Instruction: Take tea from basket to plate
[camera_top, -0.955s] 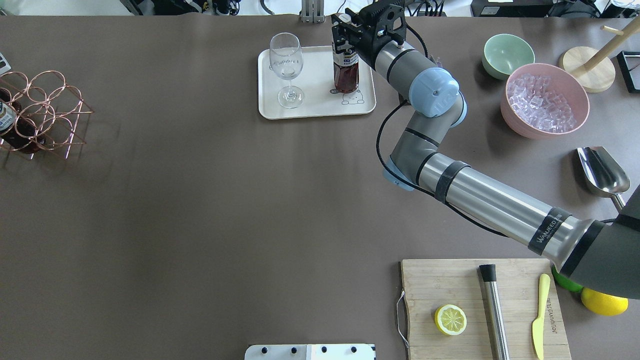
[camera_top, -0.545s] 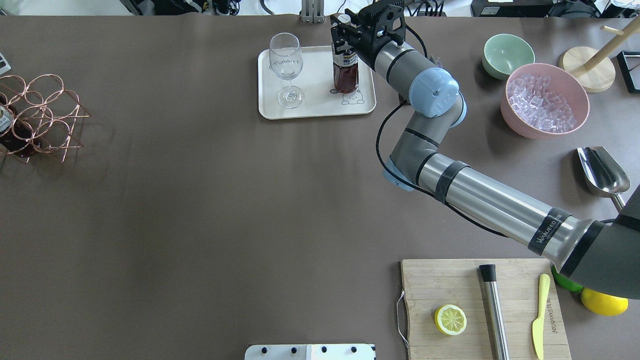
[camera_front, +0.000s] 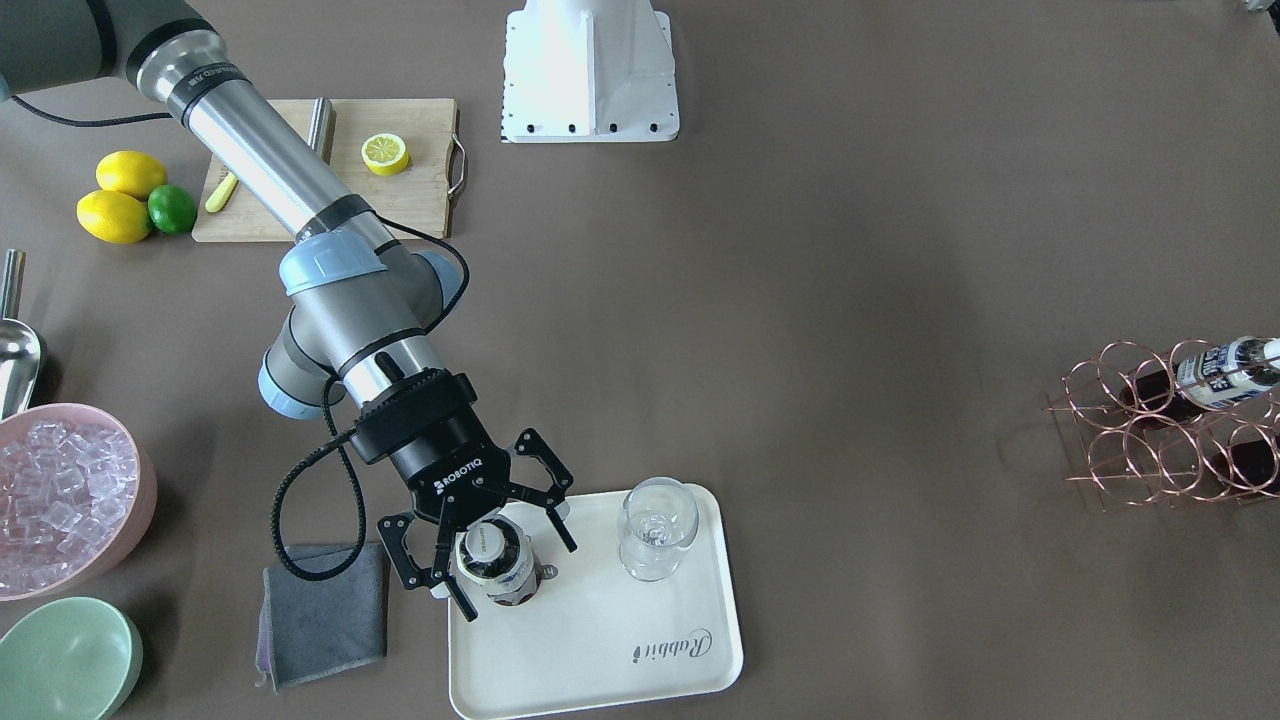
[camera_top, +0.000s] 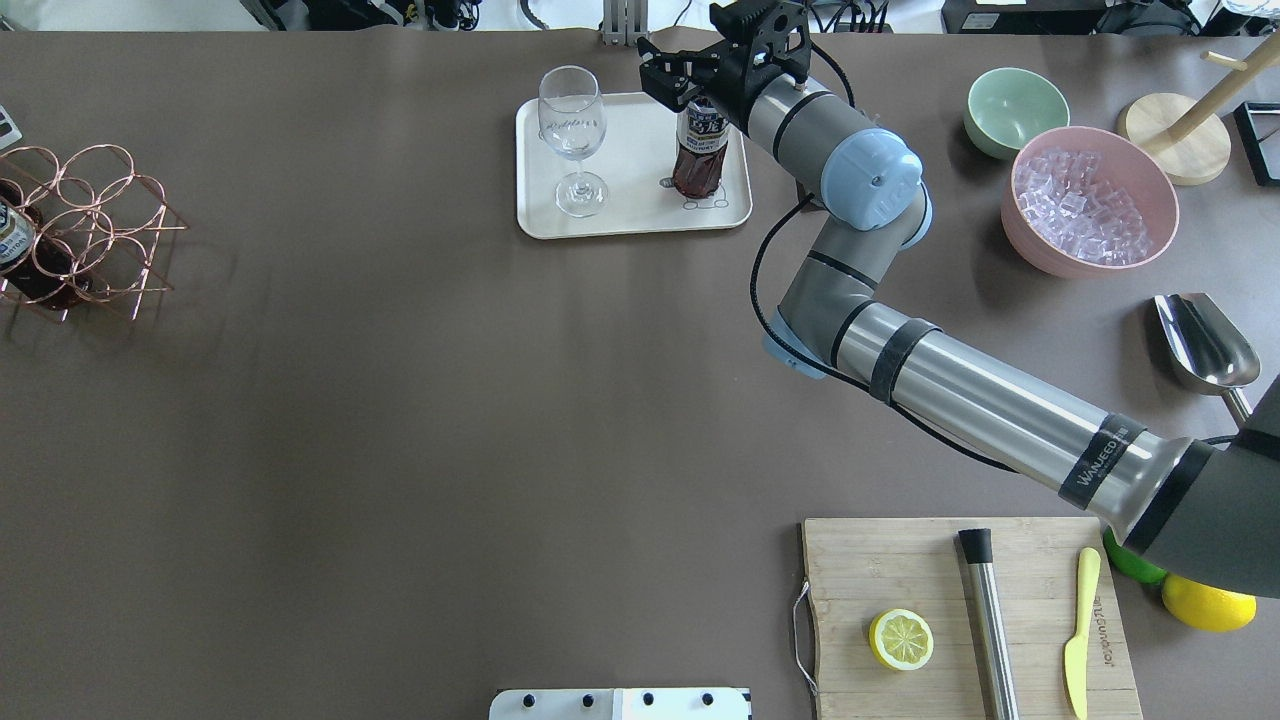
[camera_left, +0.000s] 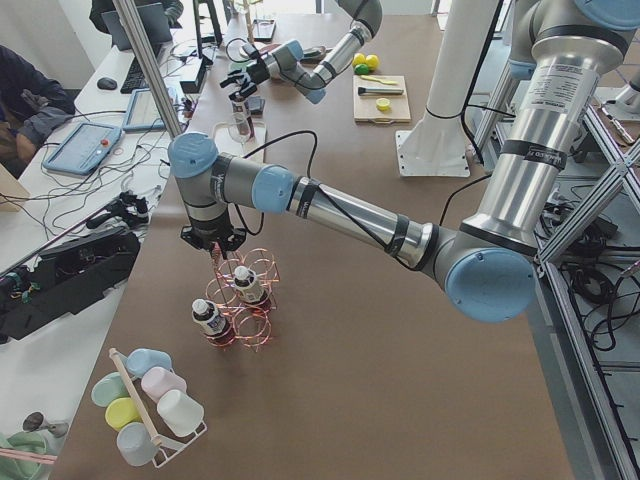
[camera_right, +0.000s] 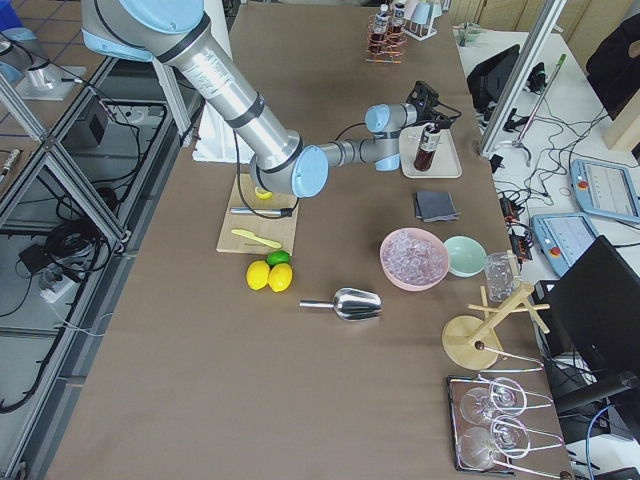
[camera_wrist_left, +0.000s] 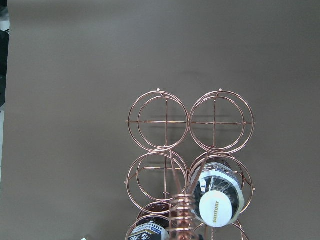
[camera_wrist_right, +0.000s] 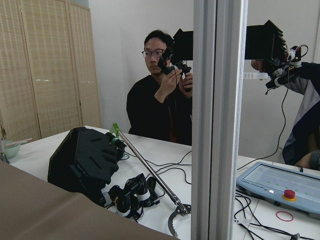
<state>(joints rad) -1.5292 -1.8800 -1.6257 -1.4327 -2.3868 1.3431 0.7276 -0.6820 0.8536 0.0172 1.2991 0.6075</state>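
Brown surface (camera_front: 850, 250), front view: your right gripper (camera_front: 512, 572) is spread wide above the tea (camera_front: 485, 550), which stands upright on the plate (camera_front: 600, 640), wine glass (camera_front: 655, 530) beside, grey cloth (camera_front: 320, 615) alongside. Overhead: basket (camera_top: 85, 230) well apart. Left-end view: left gripper (camera_left: 213, 240) at the basket handle, can't tell its opening.

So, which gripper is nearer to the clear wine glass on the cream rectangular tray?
Right. The right gripper is open above the dark tea bottle beside the clear wine glass on the cream rectangular tray. The left gripper is far away, over the copper wire basket.
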